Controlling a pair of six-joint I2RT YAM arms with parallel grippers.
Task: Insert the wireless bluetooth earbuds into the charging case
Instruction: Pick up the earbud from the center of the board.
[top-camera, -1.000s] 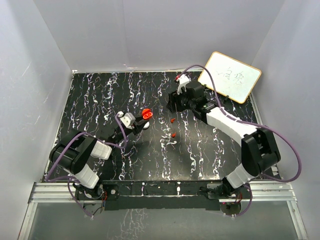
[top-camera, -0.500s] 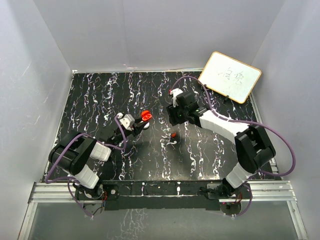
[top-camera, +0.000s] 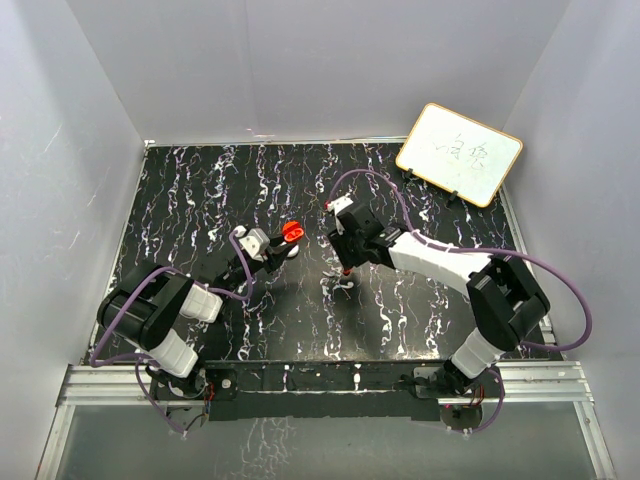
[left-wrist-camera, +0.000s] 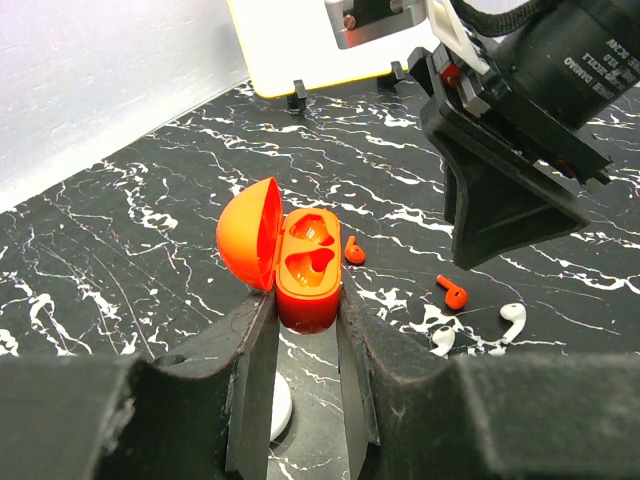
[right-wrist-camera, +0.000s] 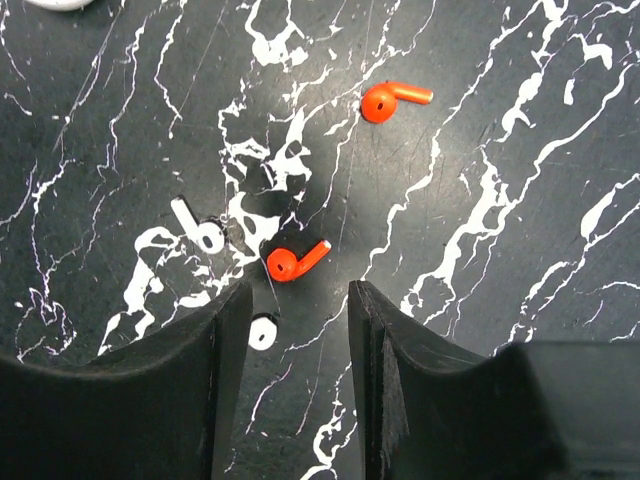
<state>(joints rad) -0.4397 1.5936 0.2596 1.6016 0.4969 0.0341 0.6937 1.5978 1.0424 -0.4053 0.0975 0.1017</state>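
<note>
we see left fingers (left-wrist-camera: 250, 380) clamped on the open charging case (left-wrist-camera: 305, 270), right fingers (right-wrist-camera: 400, 400) spread above one earbud (right-wrist-camera: 295, 260), other earbud (right-wrist-camera: 392, 97) nearby

A small, glossy orange-red case (left-wrist-camera: 303, 262) is open and clamped between the fingers of the left gripper (left-wrist-camera: 305, 305). In the left wrist view its domed lid swings out to the left and stands on edge. The base faces the camera and shows two moulded wells, both empty. The two earbuds lie flat on the black marbled table (right-wrist-camera: 500, 200), outside the case and apart from each other. Each is tiny and the same orange-red, with a round head and a short stem. In the right wrist view, one earbud (right-wrist-camera: 295, 261) lies near the middle, its stem angled up to the right. The other earbud (right-wrist-camera: 390, 98) lies farther off, its stem pointing right.
</note>
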